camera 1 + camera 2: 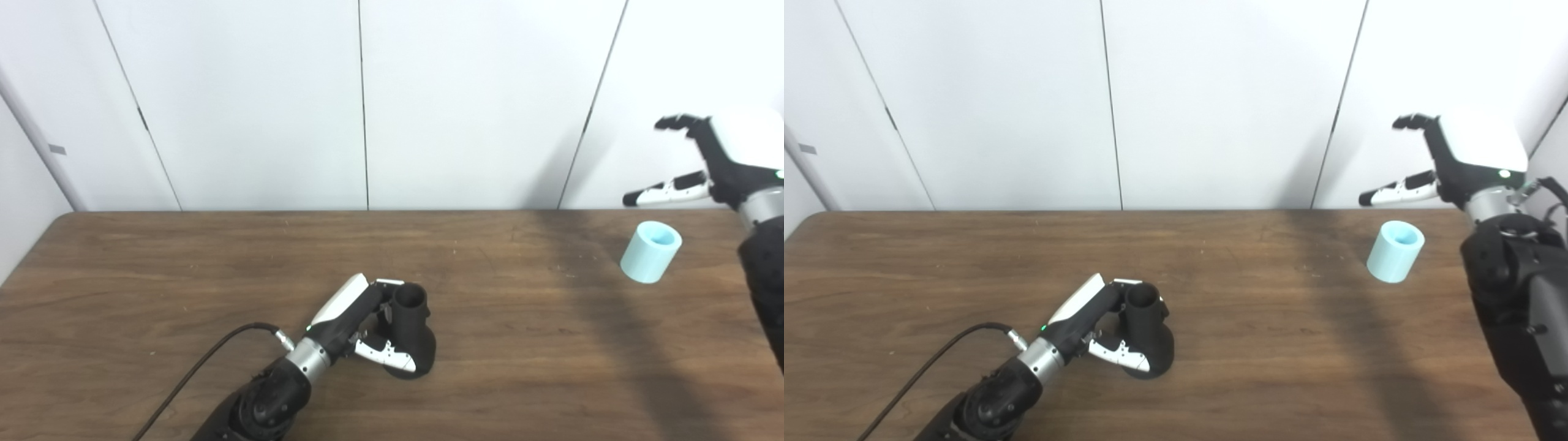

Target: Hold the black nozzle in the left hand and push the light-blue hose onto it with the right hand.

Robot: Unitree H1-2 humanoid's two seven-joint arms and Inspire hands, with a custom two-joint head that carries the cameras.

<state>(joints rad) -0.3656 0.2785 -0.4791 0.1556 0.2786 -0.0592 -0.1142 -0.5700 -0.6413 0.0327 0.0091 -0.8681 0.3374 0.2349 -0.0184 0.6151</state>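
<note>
On the brown table [184, 275] in the left eye view you have one black nozzle [413, 334] and one light-blue hose [650, 252] piece, well apart. Your left hand [361, 324] is clasped around the nozzle, which stands upright near the table's middle (open end up). The hose stands near the far right edge.

In the right eye view, your right hand [1445, 162] hangs above the hose [1395, 243], fingers spread, holding nothing. Bare tabletop lies between nozzle [1148, 340] and hose.
</note>
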